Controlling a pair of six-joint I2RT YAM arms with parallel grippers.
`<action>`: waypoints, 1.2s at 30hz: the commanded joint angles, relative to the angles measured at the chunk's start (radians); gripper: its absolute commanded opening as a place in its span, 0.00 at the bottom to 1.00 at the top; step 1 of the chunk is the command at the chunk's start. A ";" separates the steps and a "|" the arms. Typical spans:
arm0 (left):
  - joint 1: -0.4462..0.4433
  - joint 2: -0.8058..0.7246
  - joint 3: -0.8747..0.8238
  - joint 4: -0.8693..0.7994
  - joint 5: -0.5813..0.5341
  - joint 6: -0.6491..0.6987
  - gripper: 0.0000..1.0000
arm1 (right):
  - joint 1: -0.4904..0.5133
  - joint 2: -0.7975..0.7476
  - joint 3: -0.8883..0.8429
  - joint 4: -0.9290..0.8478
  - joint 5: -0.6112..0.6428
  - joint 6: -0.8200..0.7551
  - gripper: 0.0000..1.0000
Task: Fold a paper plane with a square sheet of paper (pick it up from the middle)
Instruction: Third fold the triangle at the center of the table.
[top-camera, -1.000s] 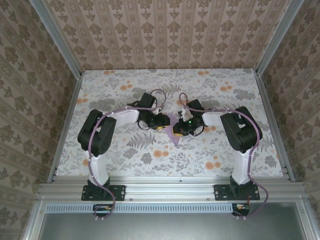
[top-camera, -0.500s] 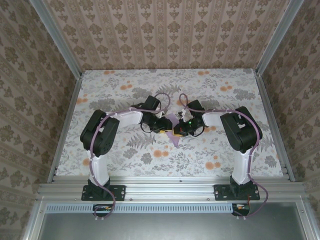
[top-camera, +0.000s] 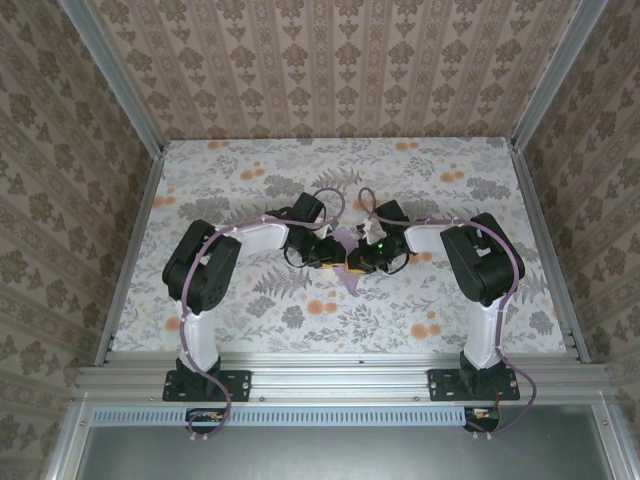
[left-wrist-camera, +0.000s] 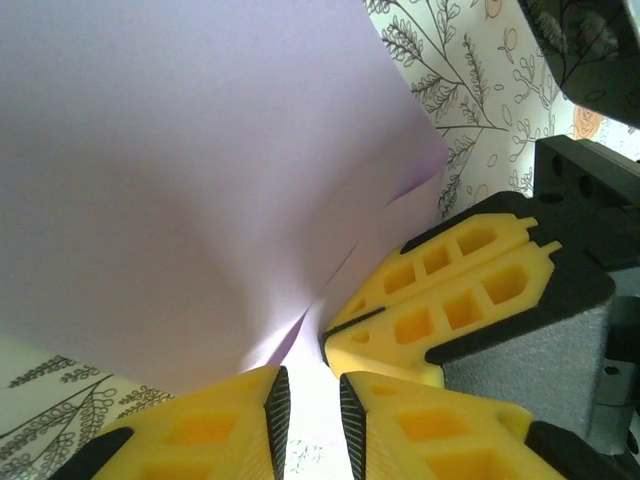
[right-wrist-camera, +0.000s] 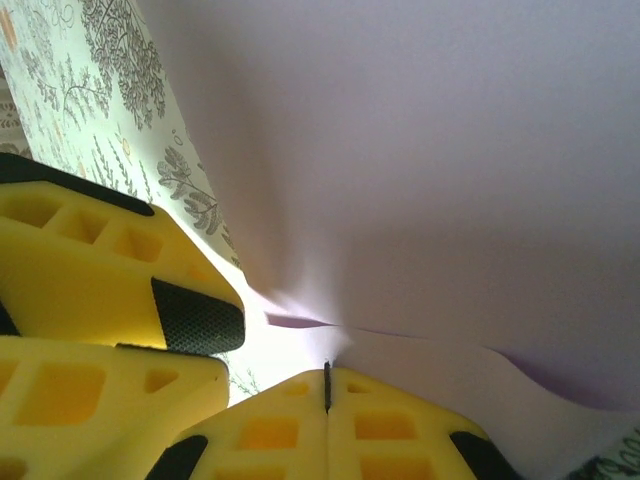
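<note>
Bench (top-camera: 250, 180) runs from the arm bases at the near edge to the back wall (top-camera: 340, 70).

Left arm (top-camera: 200, 270) stands on the left and right arm (top-camera: 480, 262) on the right. Both angle inward and meet near mid-bench.

Left fingers (top-camera: 333, 257) and right fingers (top-camera: 358, 262) sit tip to tip, just beside each other.

Square sheet of paper (top-camera: 348, 280) sits between them. One corner sticks out toward the near edge, and another part shows behind the fingers.

Left wrist view:
- Sheet (left-wrist-camera: 200, 180) lies ahead and up-left.
- Right fingers (left-wrist-camera: 430, 310) come in from the right, tips touching the sheet's lower edge.
- Bench (left-wrist-camera: 470, 90) lies behind, at upper right.

Right wrist view:
- Sheet (right-wrist-camera: 430, 150) lies ahead and right, meeting the right fingers (right-wrist-camera: 327, 390) at their tips.
- Left fingers (right-wrist-camera: 200, 330) come in from the left, close beside.
</note>
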 joint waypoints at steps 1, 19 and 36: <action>-0.003 0.031 0.023 -0.031 -0.016 0.035 0.31 | 0.006 0.007 -0.013 -0.011 -0.033 -0.026 0.01; 0.002 0.081 0.065 -0.107 -0.098 0.090 0.30 | 0.012 -0.002 -0.013 -0.001 -0.060 -0.039 0.00; 0.003 0.081 0.038 -0.065 -0.067 0.069 0.30 | 0.024 0.012 -0.008 0.002 -0.052 -0.033 0.00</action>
